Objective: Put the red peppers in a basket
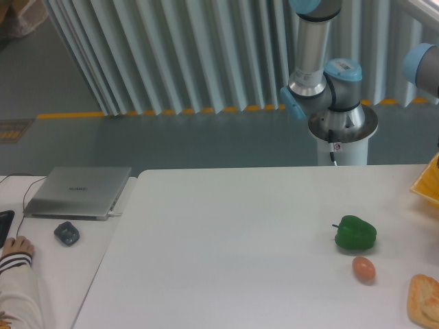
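Note:
The red peppers are out of view. Only a yellow-orange corner of the basket [428, 182] shows at the right edge of the white table [226, 240]. The arm's base and lower joints [328, 96] stand behind the table's far edge and rise out of the top of the frame. The gripper itself is not in view.
A green bell pepper [355, 233] and a small orange-brown egg-shaped thing [364, 268] lie at the table's right. A flat tan bread-like piece [425, 300] sits at the bottom right corner. On the left are a closed laptop [77, 192], a mouse [66, 234] and a person's hand [16, 248].

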